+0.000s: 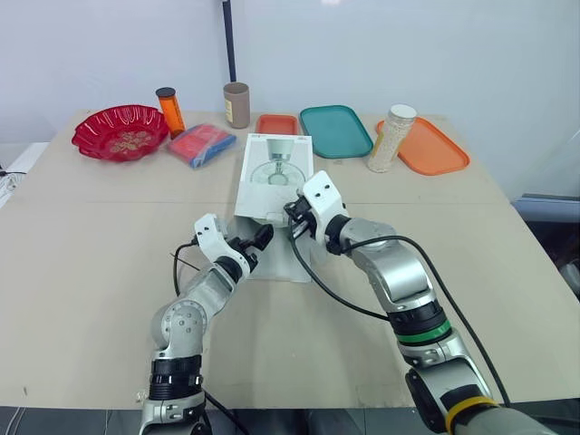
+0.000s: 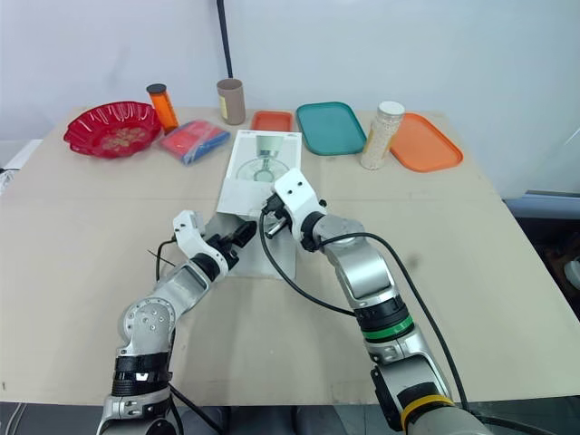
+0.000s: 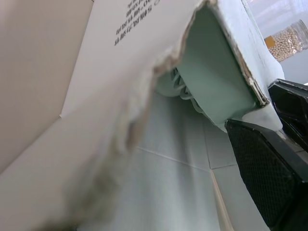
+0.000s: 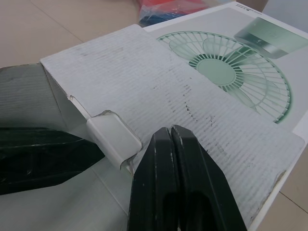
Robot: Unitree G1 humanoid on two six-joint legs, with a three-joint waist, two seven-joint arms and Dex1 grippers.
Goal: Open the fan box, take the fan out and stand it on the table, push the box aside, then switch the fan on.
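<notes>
Right gripper [image 4: 169,131]: we see its two black fingers pressed flat together with nothing between them. The tips are at the raw cardboard inside of the opened flap [image 4: 192,91], just beside a small white tab [image 4: 113,140] at the middle of the flap's edge. Whether they touch the board we cannot tell.

The left gripper [image 1: 259,238] reaches in from the lower left of the head views and meets the near end of the fan box [image 1: 276,168] under that flap. It is spread. In its wrist view the flap's torn edge runs on a diagonal, and past it the pale green ribs of the fan [image 3: 179,85] sit inside the box mouth.

The box lies flat at centre frame, printed fan picture up. Its far edge is near the small orange tray [image 1: 277,124] and the teal tray [image 1: 335,130].

The upper band of the frame is crowded:
- red bowl [image 1: 120,131]
- orange bottle [image 1: 169,111]
- blue-and-red packet [image 1: 200,145]
- brown cylinder [image 1: 236,104]
- jar [image 1: 391,138]
- large orange tray [image 1: 430,149]

Wide bare table [image 1: 82,272] opens at both the left and the right of the box, down to the near edge.
</notes>
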